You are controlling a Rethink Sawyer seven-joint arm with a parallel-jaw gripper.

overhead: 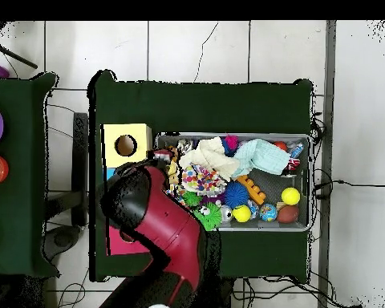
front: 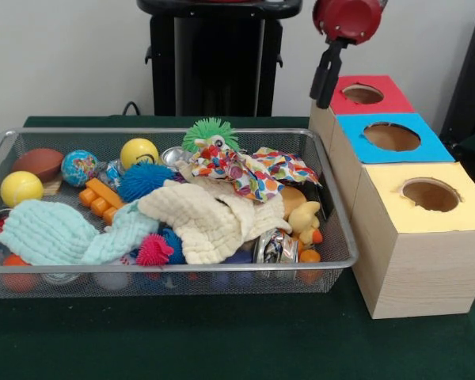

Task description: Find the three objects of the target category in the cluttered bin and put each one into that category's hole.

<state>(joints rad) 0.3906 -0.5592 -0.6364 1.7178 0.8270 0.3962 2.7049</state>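
- Gripper (front: 325, 89): a dark piece hanging from the red arm (front: 347, 19) beside the red-topped box; whether it is wide or narrow cannot be told, and nothing shows in its hold.
- Wire mesh bin (front: 342, 237): stands on the green table (front: 222, 340), just beside the row of boxes, and is packed with toys and cloths.
- Contents: cream cloth (front: 206, 218) at centre, mint cloth (front: 59, 233) towards one end, spotted multicolour fabric (front: 253, 170), green spiky ball (front: 210, 131), blue spiky ball (front: 142, 180), two yellow balls (front: 138, 150) (front: 20, 188), brown football (front: 39, 162), orange blocks (front: 101, 198), yellow duck (front: 305, 220).
- Boxes: red-topped box (front: 364, 95), blue-topped box (front: 392, 138) and yellow-topped box (front: 427, 198), each with one round hole.
- No writing readable.
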